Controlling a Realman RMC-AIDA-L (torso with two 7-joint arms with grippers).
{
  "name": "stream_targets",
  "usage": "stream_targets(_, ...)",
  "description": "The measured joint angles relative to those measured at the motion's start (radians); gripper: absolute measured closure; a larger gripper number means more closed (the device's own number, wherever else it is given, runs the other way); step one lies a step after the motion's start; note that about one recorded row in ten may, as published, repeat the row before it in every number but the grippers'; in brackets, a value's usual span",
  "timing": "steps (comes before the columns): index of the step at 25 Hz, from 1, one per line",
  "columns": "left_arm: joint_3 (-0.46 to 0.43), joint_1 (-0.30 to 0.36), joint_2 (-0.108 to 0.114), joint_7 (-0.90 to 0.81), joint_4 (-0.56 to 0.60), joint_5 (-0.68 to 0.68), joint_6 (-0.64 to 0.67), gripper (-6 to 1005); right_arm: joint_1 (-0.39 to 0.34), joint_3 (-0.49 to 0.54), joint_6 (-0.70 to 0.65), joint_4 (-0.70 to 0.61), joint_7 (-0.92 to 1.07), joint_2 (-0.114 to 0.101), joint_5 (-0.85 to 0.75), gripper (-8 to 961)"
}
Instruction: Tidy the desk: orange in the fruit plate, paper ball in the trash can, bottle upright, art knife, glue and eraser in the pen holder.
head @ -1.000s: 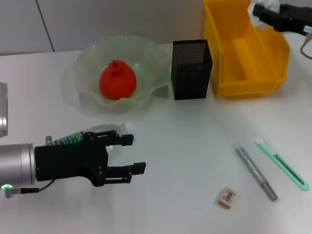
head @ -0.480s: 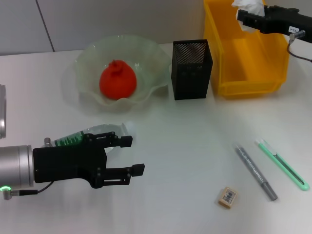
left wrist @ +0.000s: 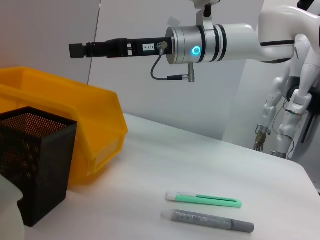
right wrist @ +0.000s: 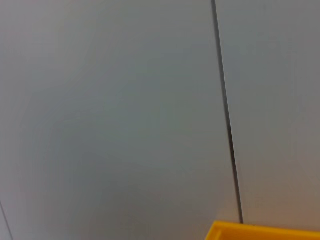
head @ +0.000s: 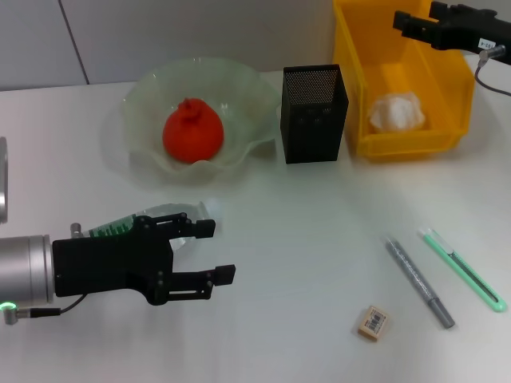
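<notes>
While paper ball (head: 395,111) lies in trash can (head: 451,134) at bench's far right corner, right gripper (head: 404,21) hovers above, jaws released; left gripper (head: 212,250) spread beside toppled bottle (head: 148,220); pen holder (head: 314,113) between bin and fruit plate (head: 247,145).

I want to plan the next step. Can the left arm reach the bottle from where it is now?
Probably yes. The left gripper is open right beside the bottle, which lies on its side on the table with nothing between them.
</notes>
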Motion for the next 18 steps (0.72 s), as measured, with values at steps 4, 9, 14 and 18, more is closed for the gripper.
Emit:
stream_targets(4,0.0,-0.002,0.0,0.0,0.0,0.0,0.001,221,-0.007,0.003,-0.007,-0.008,0.0,0.0,0.048,187)
stream_targets(9,-0.002,-0.008,0.0,-0.002,0.002,-0.003,0.002,221,-0.057,0.005,-0.126,-0.029,-0.026,-0.001,0.243,187)
stream_targets(14,-0.014,-0.012,-0.001,-0.003,0.002,-0.003,0.002,221,-0.144,0.006,-0.377,-0.019,-0.057,-0.028,0.437,187)
stream_targets(18,-0.032,-0.016,-0.005,-0.003,0.003,-0.005,0.001,221,-0.179,0.015,-0.567,0.038,-0.048,-0.073,0.466,187)
